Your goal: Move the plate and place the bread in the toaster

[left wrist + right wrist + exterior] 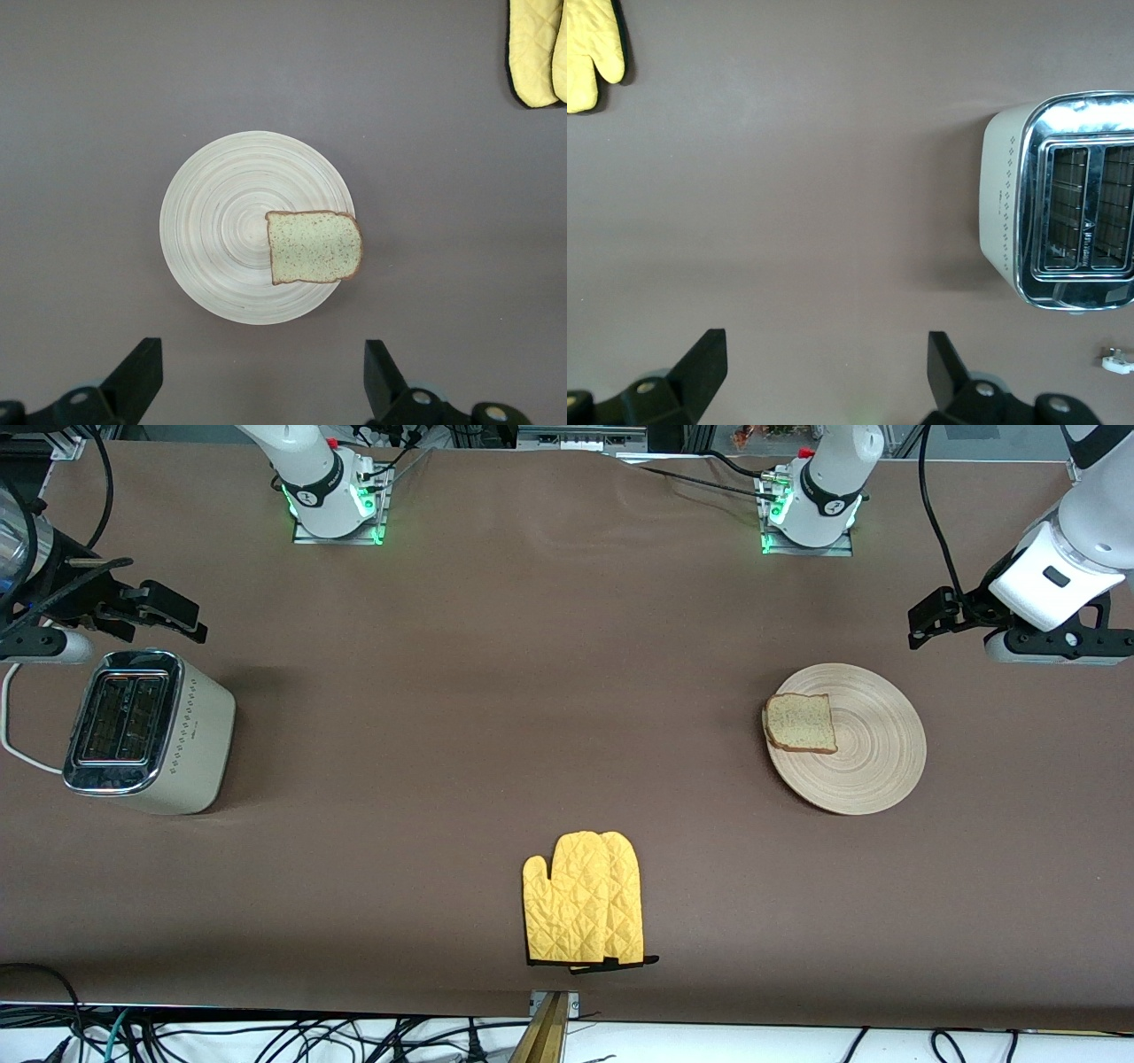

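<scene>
The round wooden plate (873, 753) lies toward the left arm's end of the table. The bread (800, 724) slice sits on its rim, on the side toward the toaster. The left wrist view shows the plate (226, 230) and bread (314, 248) from above. My left gripper (923, 622) hangs open over bare table just off the plate's edge, its fingers (142, 365) holding nothing. The cream toaster (186, 735) stands at the right arm's end, both slots empty. My right gripper (182, 615) is open and empty over the table beside the toaster (1001, 212).
A yellow quilted oven mitt (585, 911) lies at mid-table, nearer to the front camera than plate and toaster; it shows as the mitt (536, 53) and mitt (589, 53) in the wrist views. The toaster's white cord (18, 753) trails off toward the table's end.
</scene>
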`<state>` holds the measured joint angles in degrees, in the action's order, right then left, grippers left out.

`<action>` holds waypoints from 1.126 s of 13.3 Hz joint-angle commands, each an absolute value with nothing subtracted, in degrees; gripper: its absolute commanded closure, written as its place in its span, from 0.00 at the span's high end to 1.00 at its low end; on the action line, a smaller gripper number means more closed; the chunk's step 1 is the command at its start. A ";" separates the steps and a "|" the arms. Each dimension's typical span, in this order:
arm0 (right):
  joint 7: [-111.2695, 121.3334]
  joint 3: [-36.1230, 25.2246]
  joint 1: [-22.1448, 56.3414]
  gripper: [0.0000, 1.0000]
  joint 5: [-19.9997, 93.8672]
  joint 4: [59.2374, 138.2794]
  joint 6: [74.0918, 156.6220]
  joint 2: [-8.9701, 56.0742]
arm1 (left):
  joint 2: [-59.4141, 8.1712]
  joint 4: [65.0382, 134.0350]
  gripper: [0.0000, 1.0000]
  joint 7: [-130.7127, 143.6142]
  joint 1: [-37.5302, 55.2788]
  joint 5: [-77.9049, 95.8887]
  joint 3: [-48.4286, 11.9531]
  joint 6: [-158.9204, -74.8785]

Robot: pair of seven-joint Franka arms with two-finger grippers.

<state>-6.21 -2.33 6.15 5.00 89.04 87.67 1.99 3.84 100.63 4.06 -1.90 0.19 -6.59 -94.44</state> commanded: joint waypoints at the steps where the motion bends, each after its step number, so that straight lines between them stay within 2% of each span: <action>1: -5.71 -2.29 6.15 1.00 5.98 88.68 86.58 1.85 | 3.52 99.58 1.00 3.96 -2.29 1.14 -6.68 -93.43; 15: -5.10 -2.20 6.33 1.00 4.83 88.77 86.13 1.76 | 2.73 99.14 1.00 3.60 -3.08 1.23 -6.59 -93.43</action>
